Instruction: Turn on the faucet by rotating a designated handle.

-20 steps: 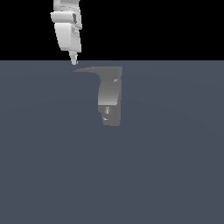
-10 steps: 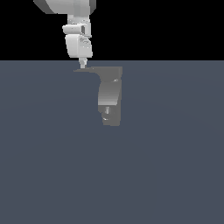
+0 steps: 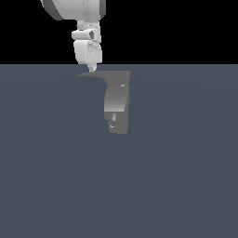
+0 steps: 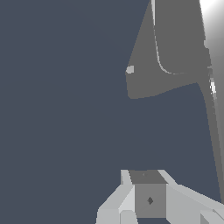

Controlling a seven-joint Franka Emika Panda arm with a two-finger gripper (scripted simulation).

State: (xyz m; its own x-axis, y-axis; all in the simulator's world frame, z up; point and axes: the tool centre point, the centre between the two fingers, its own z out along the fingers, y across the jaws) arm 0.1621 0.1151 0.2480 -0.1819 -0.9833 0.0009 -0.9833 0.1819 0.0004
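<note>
The gripper (image 3: pixel 93 69) hung at the handle (image 3: pixel 92 74) tip, apparently positioned to push it; finger spacing could not be determined.

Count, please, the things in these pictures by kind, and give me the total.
Faucet: 1
Handle, the thin lever at the faucet's top: 1
Robot arm: 1
Gripper, just above the handle near its pointed end: 1
Total: 4
</note>
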